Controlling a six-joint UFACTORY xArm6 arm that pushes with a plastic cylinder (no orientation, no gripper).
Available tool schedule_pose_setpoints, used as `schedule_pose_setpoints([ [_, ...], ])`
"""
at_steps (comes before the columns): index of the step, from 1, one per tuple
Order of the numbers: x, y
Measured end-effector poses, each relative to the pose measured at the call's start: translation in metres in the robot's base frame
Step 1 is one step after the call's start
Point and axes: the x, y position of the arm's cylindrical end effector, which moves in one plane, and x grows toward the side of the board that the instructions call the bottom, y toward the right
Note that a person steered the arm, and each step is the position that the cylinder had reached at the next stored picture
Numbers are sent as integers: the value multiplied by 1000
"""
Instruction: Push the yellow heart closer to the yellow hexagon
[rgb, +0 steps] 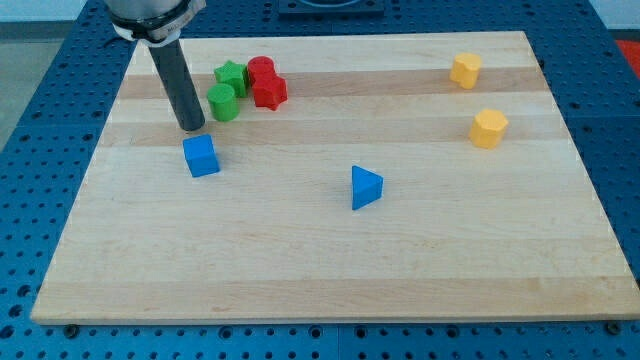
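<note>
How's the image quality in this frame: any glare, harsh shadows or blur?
Camera view: even, diffuse lighting; no strong glare on the pale wooden board. Shadows are short and soft, hugging the blue cube block and blue triangular block. Blocks look sharp; the two yellow blocks are too small for their shapes to be certain. The dark rod's top is cropped; my tip shows clearly.

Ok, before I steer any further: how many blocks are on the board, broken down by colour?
Yellow: 2, the yellow block near the view's top right and the yellow block just below it.
Green: 2, the green star and the green cylinder.
Red: 2, the red cylinder and the red star.
Blue: 2, the blue cube and the blue triangle.
Total: 8.
My tip sits just left of the green cylinder.
</note>
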Motion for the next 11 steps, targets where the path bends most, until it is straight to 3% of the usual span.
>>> schedule_pose_setpoints([
  [2, -14, 35],
  [3, -6, 35],
  [4, 30, 50],
  [5, 20, 122],
  [8, -125, 268],
  [9, -142, 339],
  [10, -119, 387],
  [11, -77, 389],
])
